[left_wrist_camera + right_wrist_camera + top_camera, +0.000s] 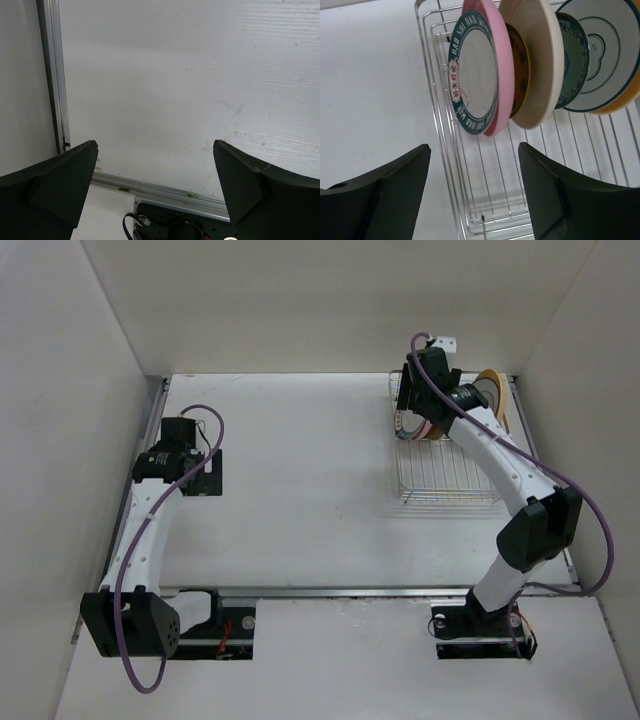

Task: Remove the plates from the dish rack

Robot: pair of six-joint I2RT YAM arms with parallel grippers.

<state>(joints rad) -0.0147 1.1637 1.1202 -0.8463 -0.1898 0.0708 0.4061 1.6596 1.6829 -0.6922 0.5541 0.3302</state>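
- About seven plates (540, 65) stand on edge in a close row at the 12 o'clock end of the rack (445, 165). In the overhead view the rack sits at about 2 o'clock on the table (300, 490).
- The front plate (472, 75) is white with a dark teal lettered rim. It leans on a pink plate (502, 50). Gold-patterned, cream, blue-patterned, ringed white and orange ones overlap behind.
- The right gripper (474, 150) hovers over the rack's side wire. Its fingers are spread wide, hold nothing, and face the front plate's lower rim.
- The step in hand looks like the approach to the first plate, and none appears unloaded yet.
- The next move likely calls for one finger on each face of the front plate's rim. The plate would then be lifted straight up out of its slot before swinging away.
- The pink plate touching behind leaves little gap for a finger, and the raised side wires lie just under the fingers.
- Walls stand close at the rack's 12 and 3 o'clock sides, while the table runs wide toward 9 o'clock.
- The left gripper (155, 145) hangs near the table's 9 o'clock edge beside a metal rail (55, 75), fingers spread and holding nothing.
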